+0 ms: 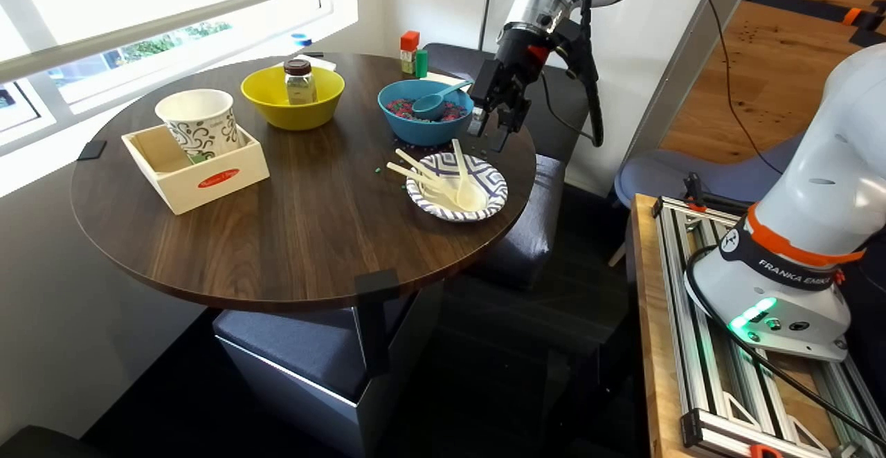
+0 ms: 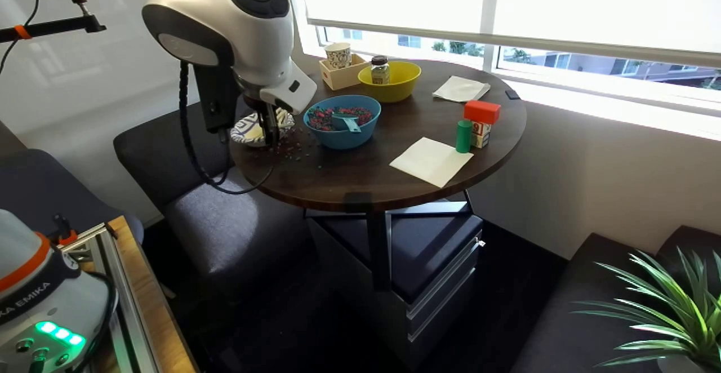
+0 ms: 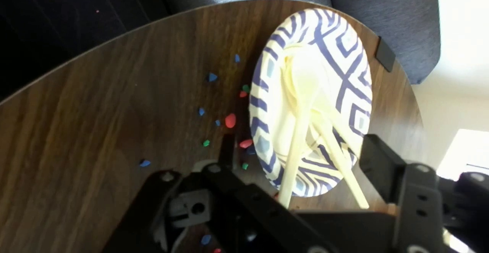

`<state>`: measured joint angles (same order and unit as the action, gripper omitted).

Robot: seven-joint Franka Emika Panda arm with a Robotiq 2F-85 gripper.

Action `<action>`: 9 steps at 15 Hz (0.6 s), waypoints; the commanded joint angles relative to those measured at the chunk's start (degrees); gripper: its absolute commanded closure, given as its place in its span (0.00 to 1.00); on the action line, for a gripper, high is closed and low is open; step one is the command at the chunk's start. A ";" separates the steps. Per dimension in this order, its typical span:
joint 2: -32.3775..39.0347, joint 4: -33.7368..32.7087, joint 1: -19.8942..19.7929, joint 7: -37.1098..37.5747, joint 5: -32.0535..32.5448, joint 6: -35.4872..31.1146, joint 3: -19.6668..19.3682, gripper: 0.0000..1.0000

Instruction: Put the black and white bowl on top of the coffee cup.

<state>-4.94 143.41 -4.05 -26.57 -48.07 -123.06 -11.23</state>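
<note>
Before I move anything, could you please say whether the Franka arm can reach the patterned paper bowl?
Probably yes: the open tool hangs near the patterned paper bowl, and much of its rim looks unobstructed, though pale utensil handles overhang it and might interfere.

Black and white bowl [image 3: 349,71]: looks paper, smooth. Coffee cup [image 1: 202,129]: looks paper, smooth. Counter [image 1: 297,236]: shows wood grain, low sheen. Box [image 1: 190,191]: wood, matt. Blue bowl [image 1: 417,133]: looks plastic, smooth. Tool [image 3: 300,151]: mostly matt.
</note>
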 commanded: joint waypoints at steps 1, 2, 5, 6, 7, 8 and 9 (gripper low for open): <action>1.58 -0.31 -0.30 -4.83 0.31 -1.73 1.95 0.42; 1.81 -0.32 -0.31 -5.60 0.55 -2.00 2.23 0.43; 2.95 -0.56 -0.40 -4.82 3.29 -3.44 3.13 0.27; 3.19 -0.52 -0.49 -4.84 3.96 -3.80 3.24 0.23; 3.36 -0.52 -0.59 -4.57 5.04 -4.06 3.29 0.19; 3.60 -0.59 -0.58 -4.43 5.84 -4.51 3.38 0.21; 3.86 -0.80 -0.48 -4.37 6.59 -4.56 3.49 0.32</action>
<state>-2.41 143.13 -4.05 -31.13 -43.98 -126.21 -8.72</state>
